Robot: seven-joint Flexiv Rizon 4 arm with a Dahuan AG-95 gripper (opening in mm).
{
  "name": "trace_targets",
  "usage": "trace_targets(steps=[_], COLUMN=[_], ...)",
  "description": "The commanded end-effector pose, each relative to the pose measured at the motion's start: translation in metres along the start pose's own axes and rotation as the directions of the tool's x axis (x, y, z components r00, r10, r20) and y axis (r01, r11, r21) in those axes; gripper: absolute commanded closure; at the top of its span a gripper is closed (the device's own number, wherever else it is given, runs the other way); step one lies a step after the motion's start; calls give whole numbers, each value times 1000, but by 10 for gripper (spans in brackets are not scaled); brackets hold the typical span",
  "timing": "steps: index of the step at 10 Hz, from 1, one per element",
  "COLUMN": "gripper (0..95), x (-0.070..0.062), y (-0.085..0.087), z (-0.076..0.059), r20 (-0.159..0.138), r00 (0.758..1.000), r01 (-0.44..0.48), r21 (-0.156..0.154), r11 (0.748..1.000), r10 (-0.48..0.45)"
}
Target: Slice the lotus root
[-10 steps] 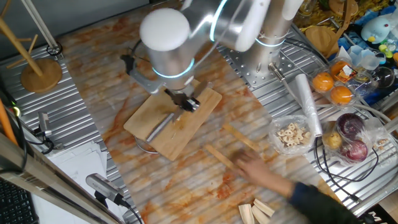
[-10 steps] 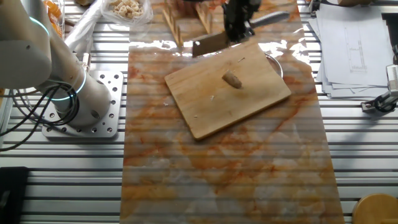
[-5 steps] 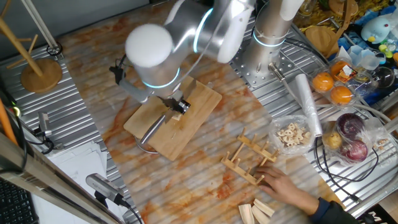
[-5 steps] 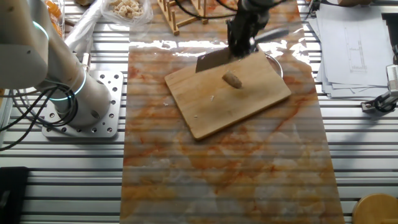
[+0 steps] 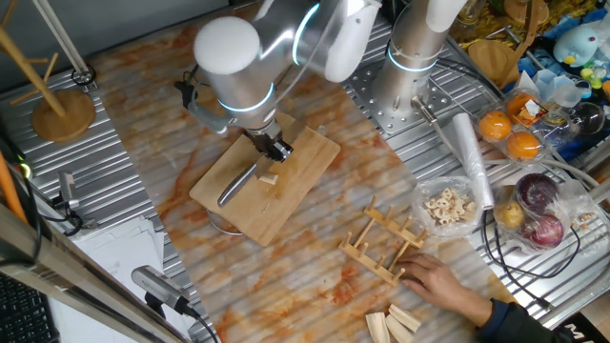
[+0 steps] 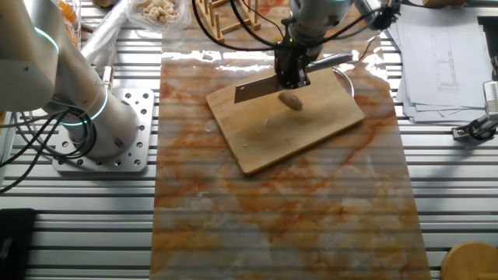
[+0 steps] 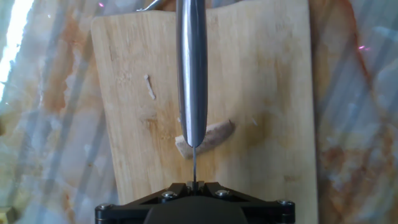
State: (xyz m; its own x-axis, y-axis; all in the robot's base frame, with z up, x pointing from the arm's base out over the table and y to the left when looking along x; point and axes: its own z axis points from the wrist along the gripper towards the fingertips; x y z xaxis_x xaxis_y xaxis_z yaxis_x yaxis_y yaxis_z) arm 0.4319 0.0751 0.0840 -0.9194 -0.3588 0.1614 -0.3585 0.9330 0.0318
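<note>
A small beige lotus root (image 7: 208, 137) chunk lies on the wooden cutting board (image 7: 267, 74). A knife (image 7: 191, 68) is held edge-down right over its middle; the hand view shows the blade edge-on, crossing the chunk. My gripper (image 7: 194, 184) is shut on the knife blade, near the handle. In one fixed view the gripper (image 5: 274, 150) hangs over the board (image 5: 272, 211), with the blade (image 5: 238, 184) beside the lotus root (image 5: 270, 178). From the other side, the gripper (image 6: 292, 78) holds the blade (image 6: 255, 91) just above the chunk (image 6: 291, 100) on the board (image 6: 264, 140).
A person's hand (image 5: 443, 279) rests beside a wooden rack (image 5: 381, 243) at the right. Pale wooden blocks (image 5: 391, 324) lie near the front edge. A bag of holed slices (image 5: 448, 205), oranges (image 5: 510, 133) and onions (image 5: 538, 210) sit further right. A wooden stand (image 5: 62, 110) is at the left.
My gripper has lowered the knife toward the lotus root. The person's hand set the wooden rack upright and now rests beside it.
</note>
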Motion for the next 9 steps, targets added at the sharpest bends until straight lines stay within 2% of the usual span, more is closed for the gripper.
trace_targets(steps=[1, 9], gripper=[950, 950], x=[1, -1], y=[4, 10], z=[5, 14], r20=[12, 20], r00=[1000, 1000], r01=[9, 12], r21=[-5, 1], r11=[1000, 1000], r10=[-9, -12])
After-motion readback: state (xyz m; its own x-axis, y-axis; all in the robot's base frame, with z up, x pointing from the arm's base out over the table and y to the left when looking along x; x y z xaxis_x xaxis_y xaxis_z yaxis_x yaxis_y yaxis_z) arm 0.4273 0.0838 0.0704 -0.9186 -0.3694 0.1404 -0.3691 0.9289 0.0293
